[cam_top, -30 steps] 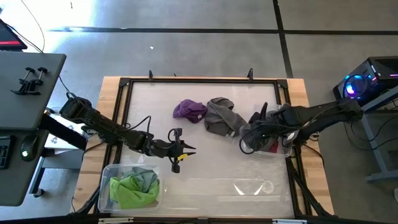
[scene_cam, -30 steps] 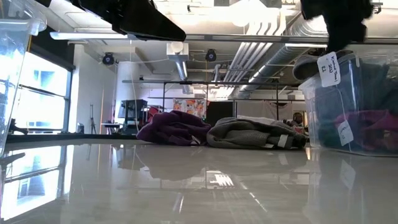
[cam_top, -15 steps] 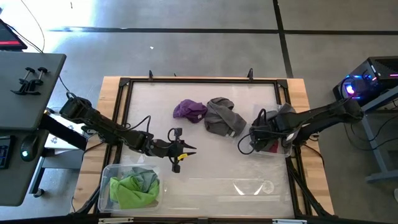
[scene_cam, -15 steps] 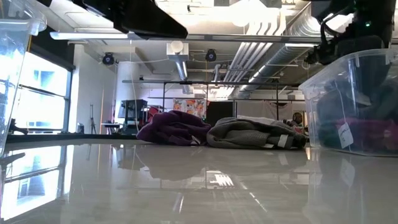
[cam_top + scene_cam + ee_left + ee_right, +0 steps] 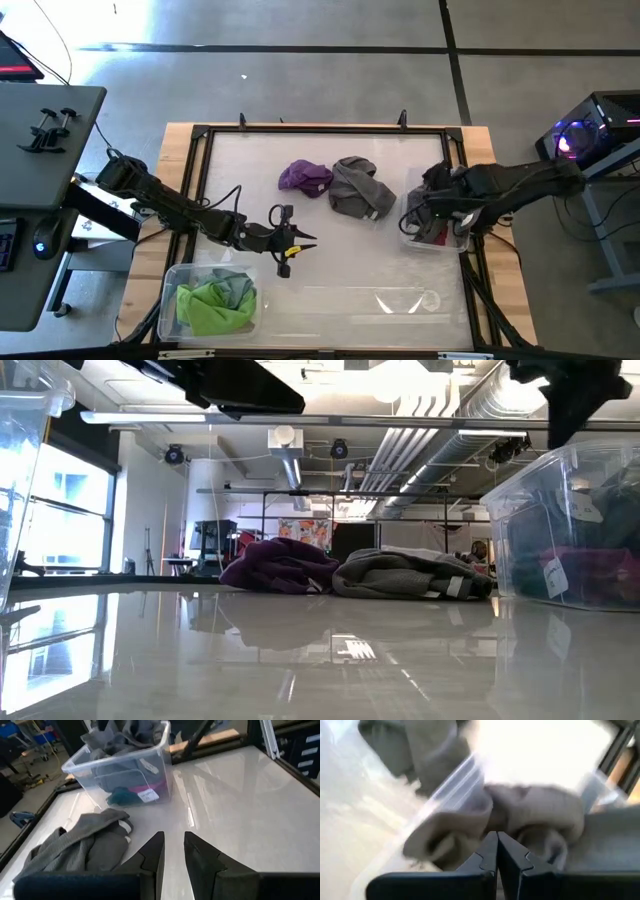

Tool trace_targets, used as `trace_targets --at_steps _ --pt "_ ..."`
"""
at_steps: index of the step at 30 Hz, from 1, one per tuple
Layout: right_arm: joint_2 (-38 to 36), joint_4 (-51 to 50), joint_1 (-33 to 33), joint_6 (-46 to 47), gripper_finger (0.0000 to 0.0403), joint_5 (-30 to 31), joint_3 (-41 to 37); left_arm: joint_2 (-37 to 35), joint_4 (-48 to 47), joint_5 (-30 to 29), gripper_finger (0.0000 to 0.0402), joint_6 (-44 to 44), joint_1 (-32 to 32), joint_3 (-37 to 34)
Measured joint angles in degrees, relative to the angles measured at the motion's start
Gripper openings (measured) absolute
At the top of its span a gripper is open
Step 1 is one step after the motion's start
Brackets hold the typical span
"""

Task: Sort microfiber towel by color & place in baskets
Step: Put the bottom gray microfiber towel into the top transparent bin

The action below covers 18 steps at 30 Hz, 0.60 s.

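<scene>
A purple towel (image 5: 305, 178) and a grey towel (image 5: 358, 188) lie crumpled side by side on the table's far middle. The small clear basket (image 5: 450, 243) at the right holds grey (image 5: 120, 735), magenta (image 5: 156, 785) and dark green (image 5: 122, 796) towels. The wide basket (image 5: 170, 275) at the near left holds lime green (image 5: 212, 308) and grey cloths. My right gripper (image 5: 420, 215) hangs shut just above the small basket's grey towel (image 5: 535, 815), pointing steeply down. My left gripper (image 5: 308, 241) hovers left of centre, its fingers (image 5: 152, 852) a narrow gap apart around nothing.
A dark metal frame (image 5: 325, 128) borders the white table top. The near middle and near right of the table are bare (image 5: 400, 300). Beyond the table stand a desk (image 5: 50, 120) at the left and a lit computer (image 5: 590, 130) at the right.
My right gripper has gone up and toward the table's right edge, from the small basket's left side to above its contents, and has tipped more steeply down, staying shut. A grey towel with a white tag that stood at the basket's rim now lies inside.
</scene>
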Motion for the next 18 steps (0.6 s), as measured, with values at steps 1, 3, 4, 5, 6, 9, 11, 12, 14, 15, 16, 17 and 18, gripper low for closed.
trace_targets --at_steps 1,3,4,5,6,9,11,12,14,15,16,17,18 --pt "0.04 -1.16 -1.16 -0.32 0.0 0.83 0.0 0.2 0.43 -0.02 0.006 0.0 0.0 0.02" --pt "0.39 -2.28 -3.67 -0.74 0.0 2.7 -0.83 0.49 0.15 0.09 0.006 0.1 0.0 -0.04" --pt "0.28 -2.02 -5.0 -2.4 0.0 3.33 -1.62 0.9 0.68 0.5 0.006 0.09 0.0 -0.01" --pt "0.23 -2.06 -6.38 -3.52 0.0 3.57 -2.31 1.11 0.84 0.88 0.006 0.14 0.0 -0.01" --pt "0.45 -2.24 -7.89 -3.88 0.0 3.4 -2.7 1.34 0.76 0.98 0.006 0.49 0.0 -0.02" --pt "1.6 -2.06 -12.08 -6.28 0.0 0.67 -4.92 2.23 2.14 1.64 0.006 1.31 0.0 -0.02" --pt "2.72 -2.07 -14.37 -7.3 0.0 -0.8 -6.61 2.92 3.58 1.88 0.006 2.1 0.04 0.0" --pt "3.28 -2.1 -15.47 -8.19 0.0 -1.46 -7.71 3.21 3.75 1.89 0.006 2.51 0.04 -0.02" --pt "4.55 -2.14 -17.35 -9.36 0.0 -2.59 -9.99 4.0 5.77 1.95 0.006 2.64 0.04 0.0" --pt "5.35 -2.09 -18.13 -9.81 0.0 -2.8 -10.98 4.21 5.82 1.95 0.006 2.77 0.04 0.0" --pt "6.03 -2.06 -18.77 -10.41 0.0 -3.2 -12.07 4.49 6.09 1.95 0.006 2.96 0.04 0.0" --pt "6.75 -2.03 -19.3 -10.84 0.0 -3.66 -13.04 4.72 6.18 1.95 0.006 3.02 0.04 0.0" --pt "7.64 -1.65 -19.66 -11.47 0.0 -3.96 -13.88 4.83 6.1 1.95 0.006 3.02 0.04 -0.02"
